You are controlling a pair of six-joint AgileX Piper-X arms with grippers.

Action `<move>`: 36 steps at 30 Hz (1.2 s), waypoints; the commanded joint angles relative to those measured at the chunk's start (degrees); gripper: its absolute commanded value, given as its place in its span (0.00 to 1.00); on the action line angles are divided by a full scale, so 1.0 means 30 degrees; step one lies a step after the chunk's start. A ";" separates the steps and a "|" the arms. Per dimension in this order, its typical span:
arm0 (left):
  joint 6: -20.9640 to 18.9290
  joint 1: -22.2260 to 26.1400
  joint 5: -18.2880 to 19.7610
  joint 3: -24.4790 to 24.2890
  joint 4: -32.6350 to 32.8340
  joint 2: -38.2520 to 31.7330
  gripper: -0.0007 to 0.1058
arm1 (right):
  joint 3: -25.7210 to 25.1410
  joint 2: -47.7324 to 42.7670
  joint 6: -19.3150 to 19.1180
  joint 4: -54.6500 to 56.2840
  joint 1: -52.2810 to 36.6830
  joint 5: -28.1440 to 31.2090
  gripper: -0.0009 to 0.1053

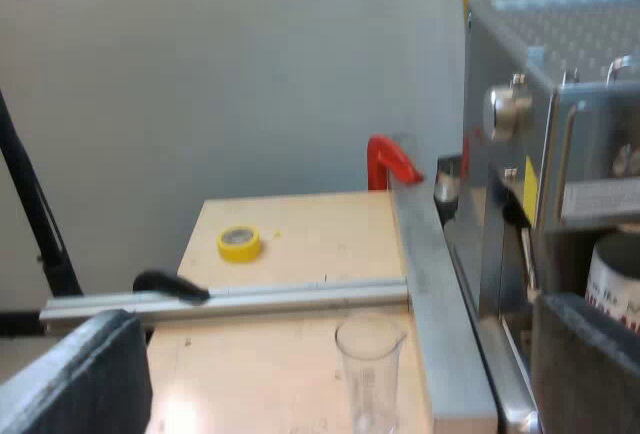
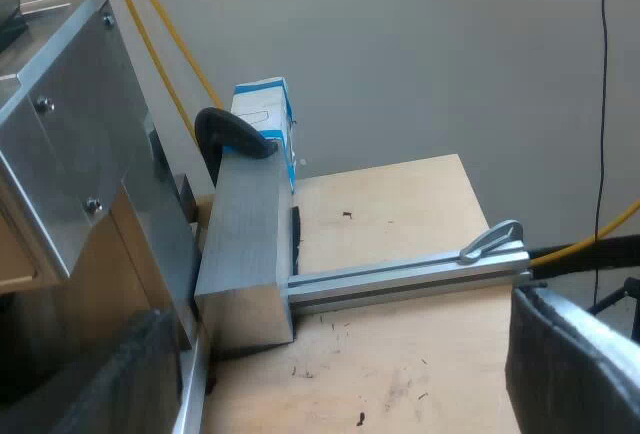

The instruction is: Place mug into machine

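The white mug (image 1: 612,272) with red print stands inside the silver espresso machine (image 1: 545,74), under its front panel. My left gripper (image 1: 338,369) is open, its fingers spread wide. One finger (image 1: 588,354) is just in front of the mug, and I cannot tell if it touches it. The other finger (image 1: 85,379) is far off over the wooden table (image 1: 300,234). A clear measuring glass (image 1: 370,362) stands on the table between the fingers. My right gripper (image 2: 340,354) is open over bare wood, beside the machine's side wall (image 2: 80,174).
An aluminium rail (image 1: 240,299) with a black knob (image 1: 165,282) crosses the table. A yellow tape roll (image 1: 240,242) lies beyond it. A red hooked piece (image 1: 390,160) rises near the machine. A metal block (image 2: 245,244), rail (image 2: 410,274) and blue-white box (image 2: 265,114) flank the machine.
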 commanded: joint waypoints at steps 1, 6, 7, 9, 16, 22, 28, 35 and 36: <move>-0.0016 -0.0072 -0.0391 0.0204 0.0800 -0.1619 0.74 | 0.0534 -0.1034 -0.0237 0.0004 -0.0072 -0.0108 0.66; -0.0016 0.0035 -0.0606 0.0083 0.3525 -0.2619 0.74 | 0.1414 -0.1595 -0.0237 0.0322 -0.0072 -0.0038 0.66; -0.0016 0.0032 -0.0719 0.0148 0.3680 -0.2628 0.74 | 0.1575 -0.1594 -0.0237 0.0208 -0.0072 -0.0099 0.66; -0.0044 0.0032 -0.1011 0.0363 0.3621 -0.2663 0.74 | 0.2012 -0.1680 -0.0237 -0.0218 -0.0072 -0.0291 0.66; -0.0999 0.0032 -0.1096 0.2251 0.0503 -0.2630 0.74 | 0.3736 -0.1642 -0.0073 -0.0751 -0.0072 -0.0473 0.66; -0.1082 0.0032 -0.1096 0.5068 -0.1508 -0.2630 0.74 | 0.5042 -0.1642 -0.0073 -0.0435 -0.0072 -0.0473 0.66; -0.1082 0.0032 -0.0441 0.7481 -0.2002 -0.2594 0.74 | 0.6175 -0.1608 -0.0073 0.0114 -0.0072 -0.0473 0.66; -0.1082 0.0032 0.0258 0.8355 -0.2622 -0.2554 0.74 | 0.7496 -0.1608 -0.0073 0.0711 -0.0072 -0.0473 0.66; -0.1082 0.0032 0.0307 0.8442 -0.2768 -0.2554 0.74 | 0.7630 -0.1608 -0.0073 0.0888 -0.0072 -0.0473 0.66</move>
